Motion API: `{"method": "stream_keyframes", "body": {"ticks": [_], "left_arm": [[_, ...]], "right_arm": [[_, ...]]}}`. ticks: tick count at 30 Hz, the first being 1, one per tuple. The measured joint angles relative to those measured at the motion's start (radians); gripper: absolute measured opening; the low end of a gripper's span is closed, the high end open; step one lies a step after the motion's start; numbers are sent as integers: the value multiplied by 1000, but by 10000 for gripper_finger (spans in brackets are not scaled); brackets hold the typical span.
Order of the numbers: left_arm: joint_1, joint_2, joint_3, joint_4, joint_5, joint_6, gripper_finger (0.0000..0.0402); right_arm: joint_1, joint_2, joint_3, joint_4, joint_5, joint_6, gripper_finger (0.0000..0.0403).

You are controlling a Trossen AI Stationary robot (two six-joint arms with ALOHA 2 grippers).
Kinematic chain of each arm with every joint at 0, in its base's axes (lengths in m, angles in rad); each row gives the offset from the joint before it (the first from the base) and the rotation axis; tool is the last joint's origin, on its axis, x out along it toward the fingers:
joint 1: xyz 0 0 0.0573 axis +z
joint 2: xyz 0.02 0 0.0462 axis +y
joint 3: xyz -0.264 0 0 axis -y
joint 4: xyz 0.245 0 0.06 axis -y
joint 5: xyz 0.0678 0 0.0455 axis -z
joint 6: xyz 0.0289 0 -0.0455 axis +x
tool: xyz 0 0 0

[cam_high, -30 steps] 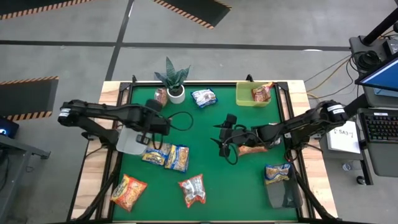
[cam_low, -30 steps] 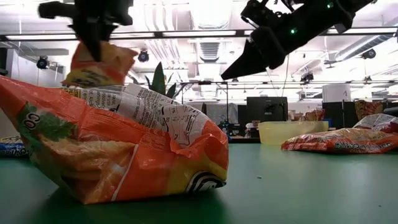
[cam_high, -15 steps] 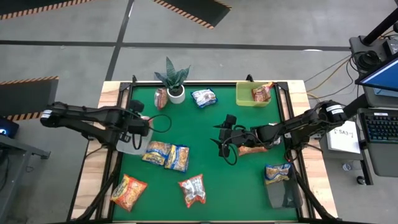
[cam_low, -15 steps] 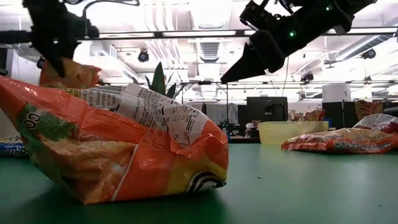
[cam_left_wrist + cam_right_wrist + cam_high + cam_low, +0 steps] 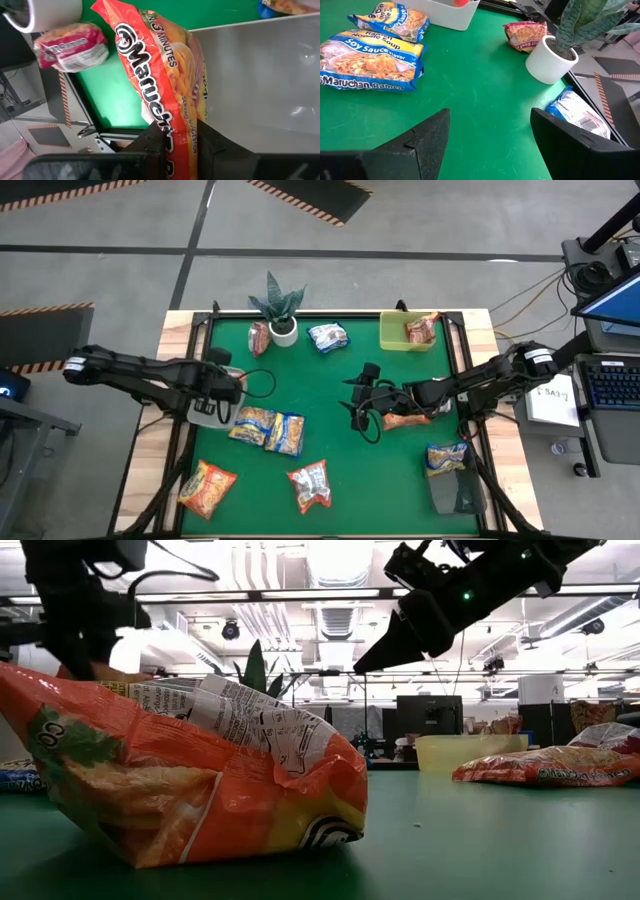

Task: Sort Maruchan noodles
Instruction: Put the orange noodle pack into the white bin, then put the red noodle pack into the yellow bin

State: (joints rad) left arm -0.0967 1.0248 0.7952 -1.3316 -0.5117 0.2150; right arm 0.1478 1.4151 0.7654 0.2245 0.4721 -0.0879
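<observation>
- Since a sec ago, my left gripper (image 5: pixel 218 388) has swung w/ its orange-red crinkly Maruchan packet (image 5: pixel 165 95) a short way left and down, and now hangs over the pale grey shallow bin (image 5: pixel 205 408) there.
- Left jaws are together, clamped on that packet's end; left wrist view shows the packet hanging over the bin's grey floor, so it looks ready to drop. Not let go yet.
- Right gripper (image 5: pixel 362 402) hasn't budged: mid-bench, jaws apart, nothing in them, a flat orange packet (image 5: pixel 408 419) lying just behind it.
- Other packets lie as they were: yellow-and-blue pair (image 5: pixel 268 429) near the bin, orange one (image 5: pixel 207 486) and red-silver one (image 5: pixel 311 484) at the near edge, one (image 5: pixel 421 329) in the lime-green square tray (image 5: pixel 392 338), more by the small potted plant in its white pot (image 5: pixel 281 308).
- My read: one orange packet is abt sorted; most of the pile is still to go.
</observation>
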Motion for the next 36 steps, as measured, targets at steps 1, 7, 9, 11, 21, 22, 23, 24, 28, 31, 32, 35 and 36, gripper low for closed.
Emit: {"method": "stream_keyframes", "body": {"ticks": [1,7,9,11,21,22,23,24,28,31,32,35,36], "left_arm": [[0,0,-14,15,0,-2,37],[0,8,-87,100,-2,2,45],[0,12,-104,102,-11,2,51],[0,14,-112,103,-32,-3,57],[0,16,-110,105,-236,-15,117],[0,16,-105,106,-246,-15,124],[0,16,-101,107,-250,-15,130],[0,16,-97,106,-250,-15,137],[0,16,-81,105,-273,-22,153],[0,16,-62,105,-276,-23,157],[0,16,-53,104,-276,-23,157],[0,16,-11,105,-276,-23,158],[0,16,7,106,-275,-24,158]], "right_arm": [[0,0,0,0,0,-1,264],[0,0,0,0,0,-1,261],[0,0,0,1,0,-1,263],[0,0,0,1,0,-1,266],[0,0,0,1,0,1,267],[0,0,0,1,0,1,268],[0,0,0,1,0,2,269],[0,0,0,1,0,2,270],[0,0,0,1,0,2,271],[0,0,0,1,0,0,269],[0,0,0,1,0,0,268],[0,0,0,-2,0,-1,265],[0,-2,0,-4,0,-2,265]]}}
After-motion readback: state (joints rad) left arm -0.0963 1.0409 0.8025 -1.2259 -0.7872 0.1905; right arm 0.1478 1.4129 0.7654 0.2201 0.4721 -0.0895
